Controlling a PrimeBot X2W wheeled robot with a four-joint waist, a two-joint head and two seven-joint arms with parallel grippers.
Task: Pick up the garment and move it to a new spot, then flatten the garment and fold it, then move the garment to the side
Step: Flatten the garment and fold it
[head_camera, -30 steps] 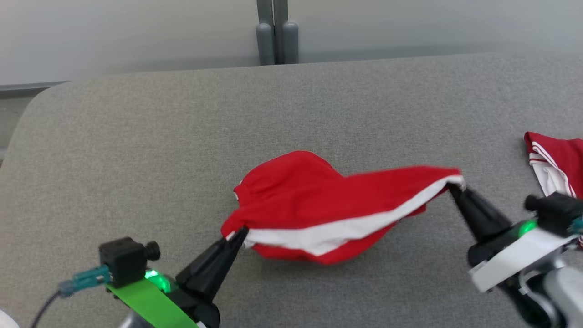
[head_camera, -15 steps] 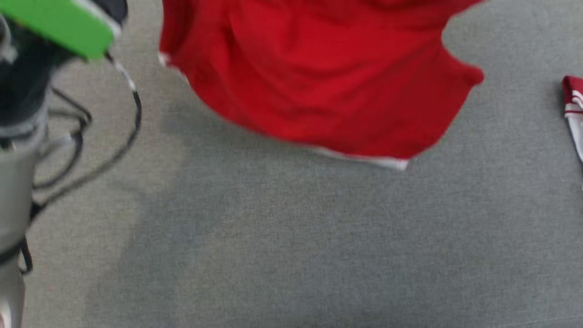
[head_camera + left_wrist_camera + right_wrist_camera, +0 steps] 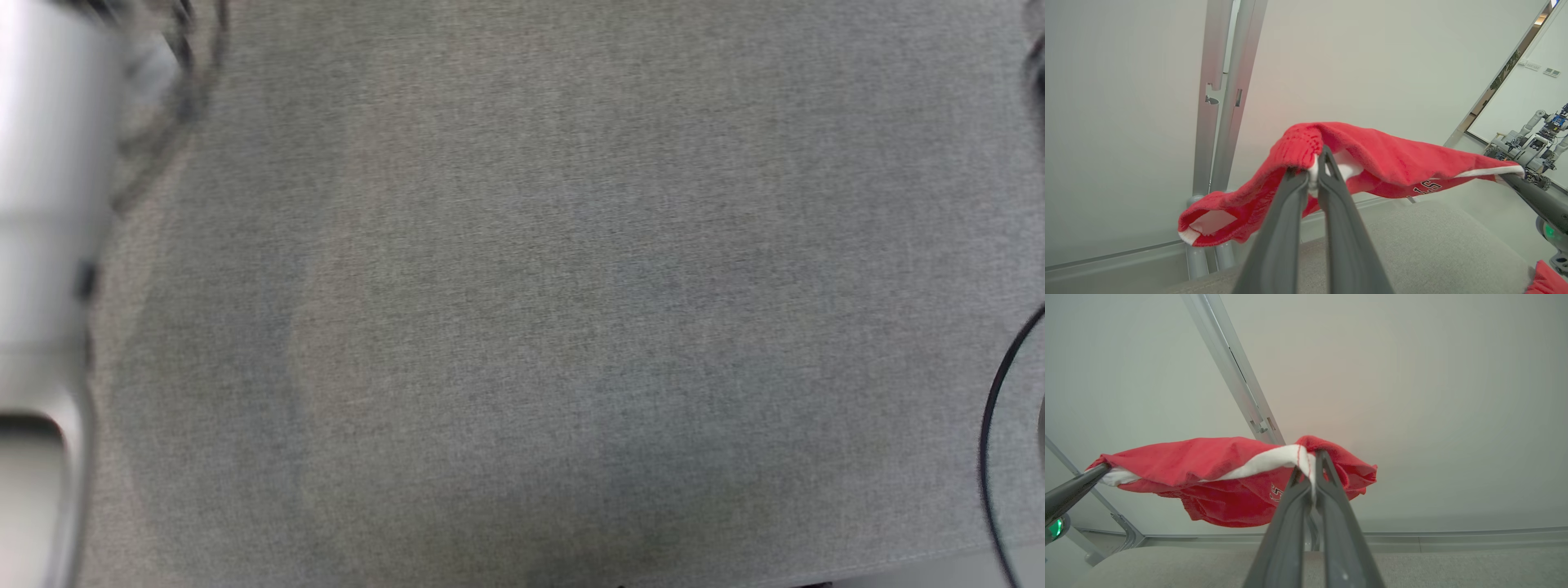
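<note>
The red shorts hang stretched between the left pincer (image 3: pixel 1316 163) and right pincer (image 3: pixel 1309 461), both clamped on their white edges, up above the grey desk (image 3: pixel 522 327).

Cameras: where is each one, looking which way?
Head view: on the head, facing down at the grey surface; pale forearm at left.
Left wrist view: on that wrist, facing the wall along the left pincer, shut on the red garment.
Right wrist view: likewise, along the right pincer, shut on it.
Shared: both wrist views show the garment between both pincers.
</note>
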